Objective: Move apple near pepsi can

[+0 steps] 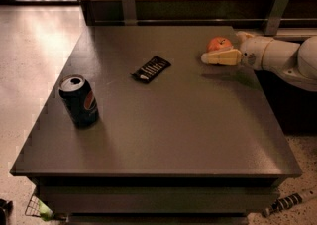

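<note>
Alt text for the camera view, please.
The gripper reaches in from the right to the apple at the far right of the table. The pepsi can stands upright at the near left, a flat black packet lying between them.

Apple (219, 43) partly hidden behind gripper (216, 50) at right of table (173, 135), perhaps touching, arm (297, 60) cropped.
</note>
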### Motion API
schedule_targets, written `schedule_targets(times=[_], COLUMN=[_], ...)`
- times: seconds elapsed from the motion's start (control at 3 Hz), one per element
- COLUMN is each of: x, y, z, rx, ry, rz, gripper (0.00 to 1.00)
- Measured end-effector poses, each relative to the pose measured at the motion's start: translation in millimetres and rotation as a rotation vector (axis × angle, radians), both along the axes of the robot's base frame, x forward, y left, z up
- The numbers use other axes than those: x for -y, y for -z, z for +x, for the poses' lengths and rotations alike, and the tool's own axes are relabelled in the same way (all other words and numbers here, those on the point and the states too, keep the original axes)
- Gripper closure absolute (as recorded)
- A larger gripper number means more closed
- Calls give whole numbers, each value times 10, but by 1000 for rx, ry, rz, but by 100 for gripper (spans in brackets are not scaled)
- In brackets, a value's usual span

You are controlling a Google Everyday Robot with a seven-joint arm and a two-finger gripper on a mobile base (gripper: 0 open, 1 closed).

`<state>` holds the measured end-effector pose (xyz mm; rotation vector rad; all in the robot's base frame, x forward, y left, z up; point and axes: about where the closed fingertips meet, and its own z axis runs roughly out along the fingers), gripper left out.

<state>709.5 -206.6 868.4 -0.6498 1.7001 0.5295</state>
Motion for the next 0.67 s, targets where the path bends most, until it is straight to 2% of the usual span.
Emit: schedule_targets(times=[0.33, 0.67], x=[-62, -128], y=[123, 223], z=[153, 255], rx=[-26, -76], ry=[-39, -81], rz=[-9, -23], gripper=[0, 18])
